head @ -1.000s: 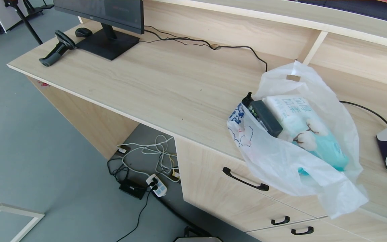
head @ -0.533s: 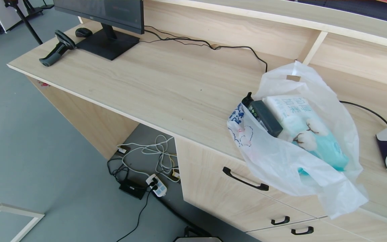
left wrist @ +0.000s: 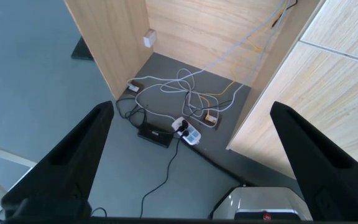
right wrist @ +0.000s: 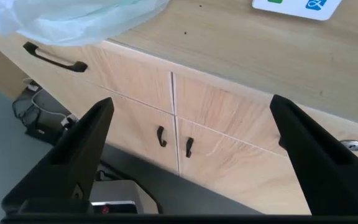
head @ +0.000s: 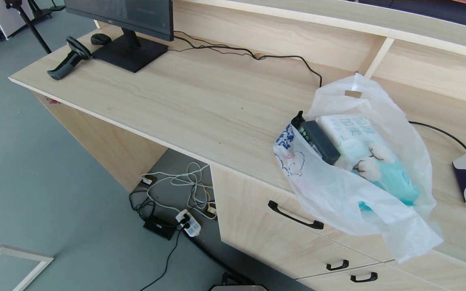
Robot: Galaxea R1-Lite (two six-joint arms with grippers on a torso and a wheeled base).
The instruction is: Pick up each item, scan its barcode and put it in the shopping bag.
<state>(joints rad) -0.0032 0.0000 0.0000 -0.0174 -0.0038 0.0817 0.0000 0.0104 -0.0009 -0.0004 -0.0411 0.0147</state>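
On the worktop the shopping bag slumps, thin and limp, probably best taken by its handles. Inside it lie a soft, light-looking tissue pack and a stiff dark box. The left end effector and right end effector gape wide and empty, clear of the bag.

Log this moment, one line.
white plastic shopping bag on wooden counter, teal tissue pack inside | left gripper open | right gripper open

Left gripper, right gripper, both agape.
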